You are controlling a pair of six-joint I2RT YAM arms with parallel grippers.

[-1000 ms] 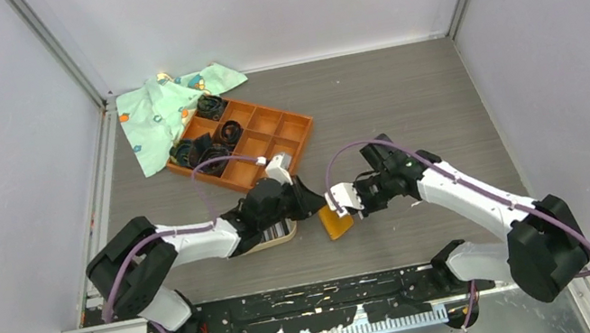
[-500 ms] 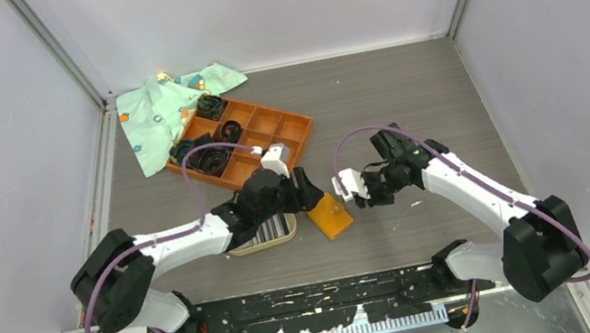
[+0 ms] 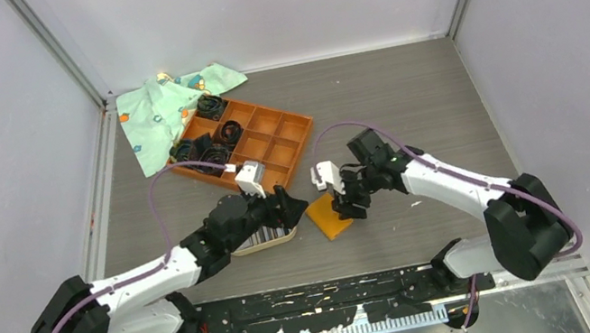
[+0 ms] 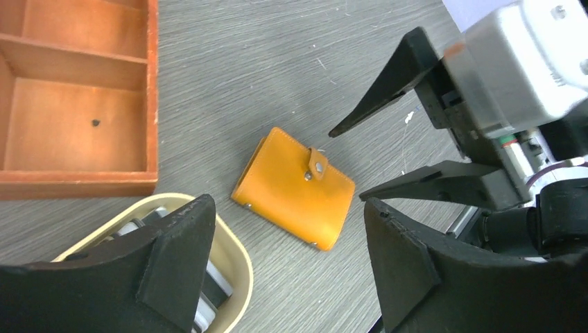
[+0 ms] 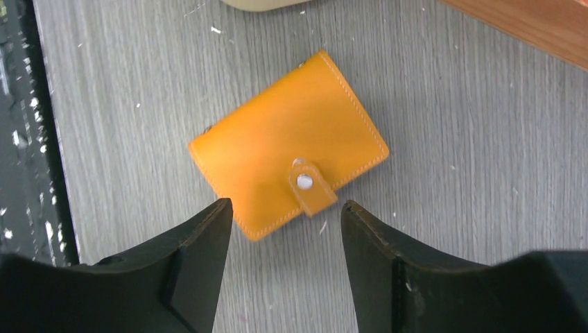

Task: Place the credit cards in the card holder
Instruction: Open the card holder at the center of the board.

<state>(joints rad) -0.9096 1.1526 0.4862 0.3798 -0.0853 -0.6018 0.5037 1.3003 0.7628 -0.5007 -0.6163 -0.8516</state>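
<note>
Both tools stand open and hold nothing. The right tool [image 5: 286, 207] hangs over the card holder [image 5: 277, 152] with its jaws apart, and the near edge of the holder with the snap strap [image 5: 310, 186] shows between the two fingers. The left tool [image 4: 288, 229] is opened wider, and it looks down on the same holder from the other side.

The card holder is orange, folded shut with the snap undone, and lies flat on the grey table [image 3: 408, 101] between the two tools. Just beside it, on the left arm's side, is an oval tan-rimmed dish [image 4: 239, 263] with the credit cards [image 3: 265, 238] lying in it, some of them striped. Behind the dish stands an orange-brown compartment tray [image 3: 267, 135], and a green patterned cloth [image 3: 155, 118] lies at its far left corner.
</note>
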